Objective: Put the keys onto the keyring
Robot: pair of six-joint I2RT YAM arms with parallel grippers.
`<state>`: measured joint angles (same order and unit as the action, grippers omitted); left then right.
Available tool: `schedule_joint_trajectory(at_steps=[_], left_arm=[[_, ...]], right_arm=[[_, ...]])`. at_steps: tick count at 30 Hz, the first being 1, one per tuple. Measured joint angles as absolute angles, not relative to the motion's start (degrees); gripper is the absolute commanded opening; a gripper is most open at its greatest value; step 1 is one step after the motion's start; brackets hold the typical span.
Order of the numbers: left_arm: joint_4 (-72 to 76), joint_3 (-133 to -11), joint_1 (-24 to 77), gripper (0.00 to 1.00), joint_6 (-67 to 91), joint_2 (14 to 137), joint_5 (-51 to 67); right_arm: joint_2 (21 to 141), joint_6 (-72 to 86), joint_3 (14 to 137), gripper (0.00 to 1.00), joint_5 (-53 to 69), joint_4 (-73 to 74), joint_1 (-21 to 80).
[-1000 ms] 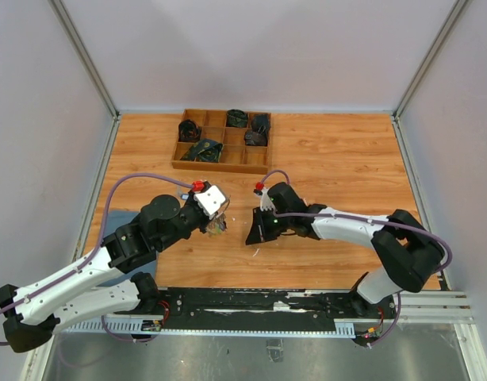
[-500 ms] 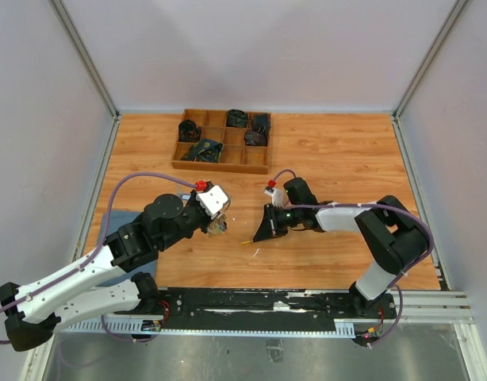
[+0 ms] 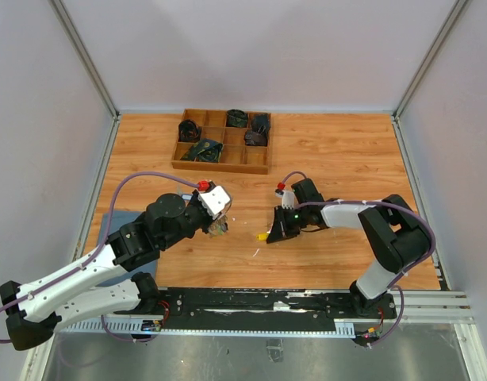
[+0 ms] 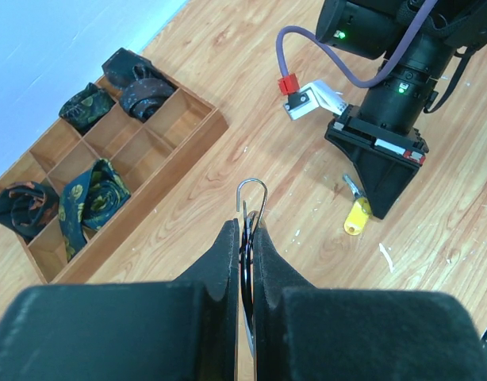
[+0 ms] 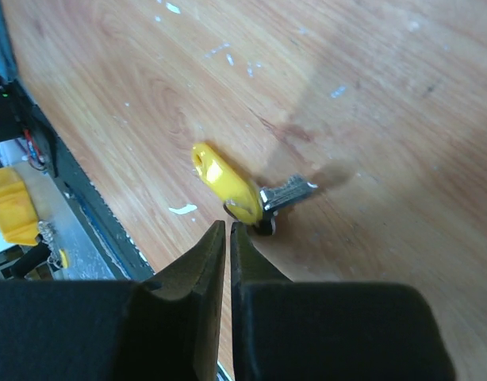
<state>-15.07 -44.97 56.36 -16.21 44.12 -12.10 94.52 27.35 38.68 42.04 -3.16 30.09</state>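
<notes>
My left gripper (image 4: 247, 228) is shut on the keyring (image 4: 252, 190). The thin silver loop sticks out past the fingertips, and the gripper (image 3: 220, 227) hovers left of centre. A key with a yellow head (image 5: 224, 179) and a silver blade lies flat on the wood. It rests just beyond the tips of my right gripper (image 5: 228, 225). Those jaws are shut to a sliver with nothing between them. The same yellow key (image 3: 262, 236) (image 4: 357, 218) lies at the tip of the right gripper (image 3: 275, 233). No other keys can be made out.
A wooden compartment tray (image 3: 220, 167) (image 4: 152, 202) at the back holds several dark rolled cloths. A blue-grey mat (image 3: 115, 218) lies at the left edge under my left arm. The black base rail (image 3: 251, 305) runs along the near edge.
My right gripper has drawn back to the right, folding its arm. The yellow key has come right with it and now lies bare on the wood at its tips. The left arm has held still.
</notes>
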Motion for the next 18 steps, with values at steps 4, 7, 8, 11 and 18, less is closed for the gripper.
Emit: schedule_joint_trajectory(at_steps=[4,7,8,11,18], left_arm=[[-15.05,-44.97,56.36,0.00,-16.21,44.31,-11.92],[-15.05,-44.97,56.36,0.01,-16.21,44.45,-11.88],[-15.05,-44.97,56.36,0.00,-16.21,44.47,-11.90],[-15.05,-44.97,56.36,0.01,-16.21,44.53,-11.88],[-14.81,-44.97,56.36,0.00,-16.21,44.71,-11.90]], right_arm=[[93.49,25.89,38.68,0.16,40.23,-0.75,30.09],[91.26,24.73,38.68,0.22,37.76,1.54,30.09],[90.21,24.16,38.68,0.23,36.80,2.50,30.09],[86.98,23.20,38.68,0.28,33.93,5.04,30.09],[78.28,21.04,40.21,0.41,20.36,12.75,31.33]])
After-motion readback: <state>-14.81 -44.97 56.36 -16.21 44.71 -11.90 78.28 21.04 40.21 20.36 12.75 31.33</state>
